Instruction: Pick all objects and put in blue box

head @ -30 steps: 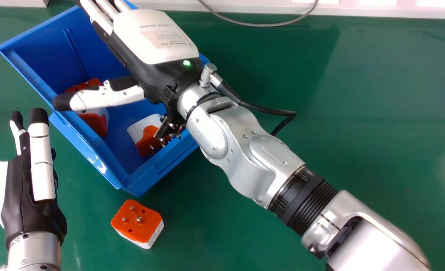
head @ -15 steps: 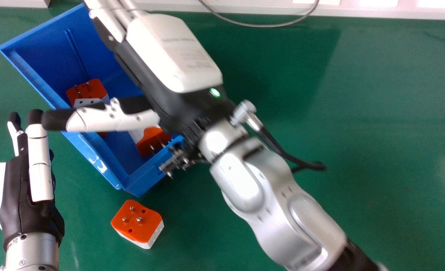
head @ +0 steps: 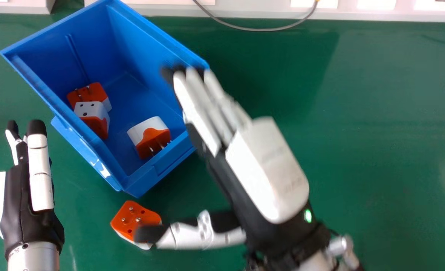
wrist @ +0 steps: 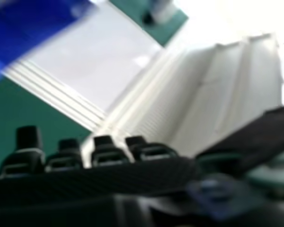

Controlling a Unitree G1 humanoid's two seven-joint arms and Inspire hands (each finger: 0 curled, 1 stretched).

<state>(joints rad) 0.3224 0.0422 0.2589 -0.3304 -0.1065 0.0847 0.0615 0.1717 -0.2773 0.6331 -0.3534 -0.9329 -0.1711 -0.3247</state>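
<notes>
In the head view my right hand (head: 267, 165) is open, fingers straight, right of the blue box (head: 139, 184), fingertips over its right rim. Its thumb tip overlaps the view of an orange and white adapter (head: 132, 216) on the table in front of the box; contact cannot be told. Inside the box lie an orange-topped adapter (head: 90, 93), a white and orange one (head: 96, 113) against it, and another (head: 150, 135) near the front wall. My open left hand (head: 30, 188) stands idle at the left. In the right hand view my right hand (wrist: 109, 153) has its fingers extended, the blue box (wrist: 33, 28) beyond.
A green table (head: 376, 131) extends to the right of the box. A grey cable (head: 256, 29) loops down over its far edge, where a pale ledge (head: 252, 11) runs along.
My right hand has moved back from over the box, towards the robot and to the right, uncovering the adapters inside. The left hand has shifted only slightly.
</notes>
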